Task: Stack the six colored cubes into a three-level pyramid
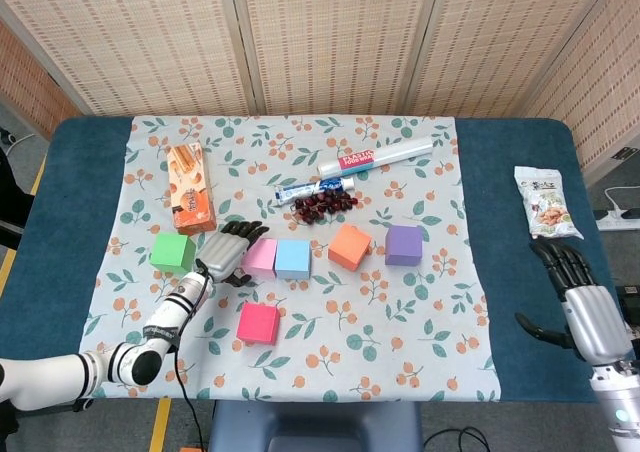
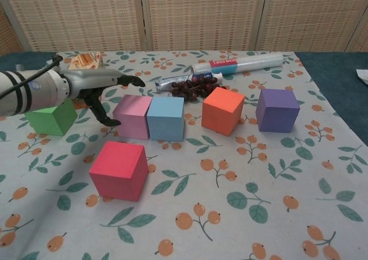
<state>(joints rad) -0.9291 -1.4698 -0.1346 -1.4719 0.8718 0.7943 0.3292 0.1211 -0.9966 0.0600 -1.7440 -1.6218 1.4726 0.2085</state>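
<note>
Six cubes sit on the cloth, one of each colour: green cube [image 1: 173, 252], light pink cube [image 1: 260, 257], blue cube [image 1: 292, 259], orange cube [image 1: 349, 246], purple cube [image 1: 403, 244], and magenta cube [image 1: 258, 323] lower centre. Two robot hands show.

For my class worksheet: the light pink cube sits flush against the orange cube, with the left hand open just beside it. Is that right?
Not quite. The chest view shows the light pink cube flush against the blue cube, not the orange cube, which stands apart. The left hand is open beside it.
</note>
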